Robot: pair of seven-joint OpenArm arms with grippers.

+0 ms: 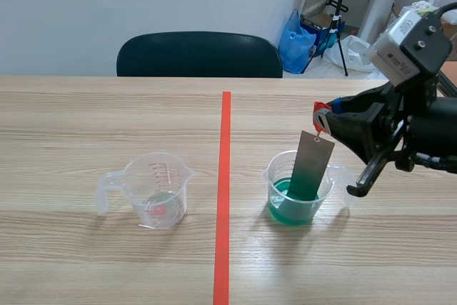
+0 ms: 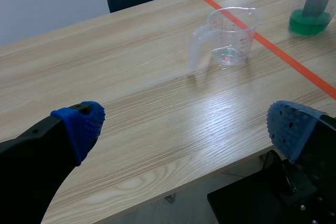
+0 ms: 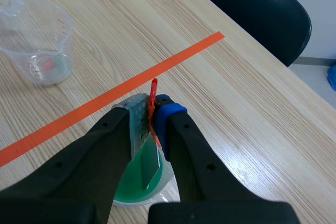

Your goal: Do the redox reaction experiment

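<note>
Right gripper (image 3: 149,121): fingers clamp red piece that metal strip (image 1: 312,166) hangs from, so only strip's lower end soaks in green solution cup (image 1: 298,203). Empty cup (image 1: 157,191) at its 9 o'clock. Left gripper (image 2: 186,127): fingers apart, holding nothing.

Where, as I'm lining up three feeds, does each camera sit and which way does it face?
Scene view: between the arms, facing across the table toward the chair; the right arm shows, right gripper holding the metal strip in the green cup.
Left wrist view: low by the near table edge, facing the clear cup; open left gripper shows.
Right wrist view: above the green cup, facing down; its shut fingers show.
Shared: all three see both cups and the tape line.
</note>
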